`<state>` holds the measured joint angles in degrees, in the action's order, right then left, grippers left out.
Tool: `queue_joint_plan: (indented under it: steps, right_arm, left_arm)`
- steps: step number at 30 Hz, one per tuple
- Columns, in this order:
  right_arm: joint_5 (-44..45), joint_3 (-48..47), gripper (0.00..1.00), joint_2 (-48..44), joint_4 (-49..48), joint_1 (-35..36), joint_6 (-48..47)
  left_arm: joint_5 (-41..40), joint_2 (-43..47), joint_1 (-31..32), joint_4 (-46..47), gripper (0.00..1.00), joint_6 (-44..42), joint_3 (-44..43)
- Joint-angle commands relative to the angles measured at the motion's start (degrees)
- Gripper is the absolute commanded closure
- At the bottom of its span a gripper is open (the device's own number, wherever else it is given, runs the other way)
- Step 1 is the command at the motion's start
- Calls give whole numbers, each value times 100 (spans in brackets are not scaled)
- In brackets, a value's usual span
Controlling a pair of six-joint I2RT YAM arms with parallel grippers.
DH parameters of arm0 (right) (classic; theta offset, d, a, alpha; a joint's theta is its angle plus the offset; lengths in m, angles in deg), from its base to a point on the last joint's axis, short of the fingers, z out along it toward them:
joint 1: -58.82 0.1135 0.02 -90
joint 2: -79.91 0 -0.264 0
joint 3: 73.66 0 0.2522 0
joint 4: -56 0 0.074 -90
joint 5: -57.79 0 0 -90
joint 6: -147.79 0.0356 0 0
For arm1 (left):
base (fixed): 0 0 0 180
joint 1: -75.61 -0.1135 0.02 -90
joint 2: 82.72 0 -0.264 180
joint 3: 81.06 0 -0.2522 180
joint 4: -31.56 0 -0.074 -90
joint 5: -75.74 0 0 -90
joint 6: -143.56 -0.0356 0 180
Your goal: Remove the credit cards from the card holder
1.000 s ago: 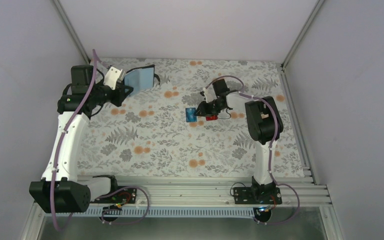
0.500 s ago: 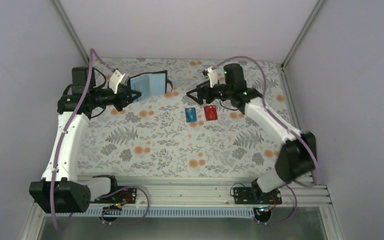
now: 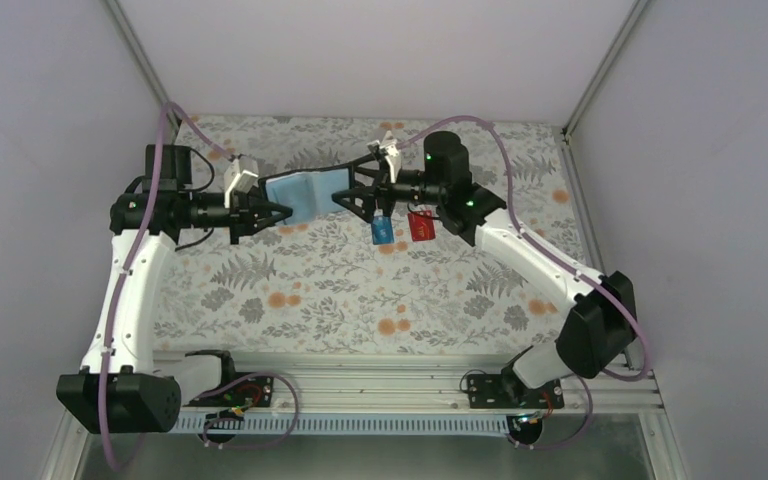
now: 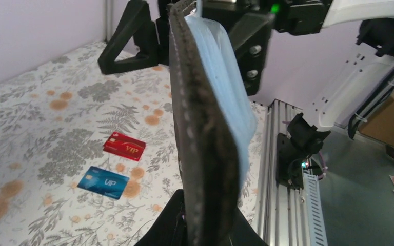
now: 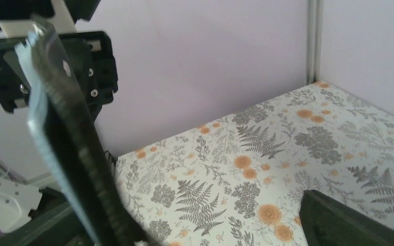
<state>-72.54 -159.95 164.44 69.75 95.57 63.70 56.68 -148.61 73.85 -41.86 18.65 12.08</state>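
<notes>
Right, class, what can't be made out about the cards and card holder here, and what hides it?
- Pockets of the card holder: edge-on in both wrist views, too small from the top; whether a card is inside cannot be told.
- Fine print on the blue card and red card: too small in top and left wrist views.
- The right fingers: cut off by the right wrist view's bottom edge.
</notes>
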Motion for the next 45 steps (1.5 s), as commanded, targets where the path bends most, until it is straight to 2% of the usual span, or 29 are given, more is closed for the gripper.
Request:
queue_joint_plan:
  steps: [1,2,6,7,10,13,24,26,28,31,38,45]
  right_arm:
    - [-552,-323,10,62,-50,132,-136]
    - [-791,-332,22,91,-80,150,-176]
    - [-1077,-440,91,218,-12,176,-187]
    - [-1032,-473,95,229,55,168,-208]
    - [-1077,-455,96,216,176,97,-264]
    - [-1190,-354,96,111,192,-30,-292]
    - [-1436,-369,96,-105,403,-115,-459]
    - [-1540,-394,96,-76,355,-115,-384]
    - [-1683,-418,96,-44,303,-113,-322]
    - [-1771,-469,96,-18,304,-79,-311]
    - [-1769,-492,96,-36,306,-24,-282]
    - [-1805,-571,96,109,202,43,-90]
  left_arm:
    - [526,84,0,-217,98,-522,-154]
    - [526,83,5,-213,98,-518,-157]
    - [513,75,9,-188,95,-501,-136]
    - [509,84,9,-191,91,-503,-134]
    - [545,102,9,-261,73,-587,-168]
    - [648,109,9,-473,67,-859,-264]
    - [771,198,-4,-750,69,-1380,-345]
    - [599,201,0,-446,69,-1006,-316]
    - [100,203,0,204,70,-140,-180]
    - [-734,172,0,929,77,674,66]
    - [-579,139,13,946,76,729,72]
    - [-595,117,18,1057,65,828,173]
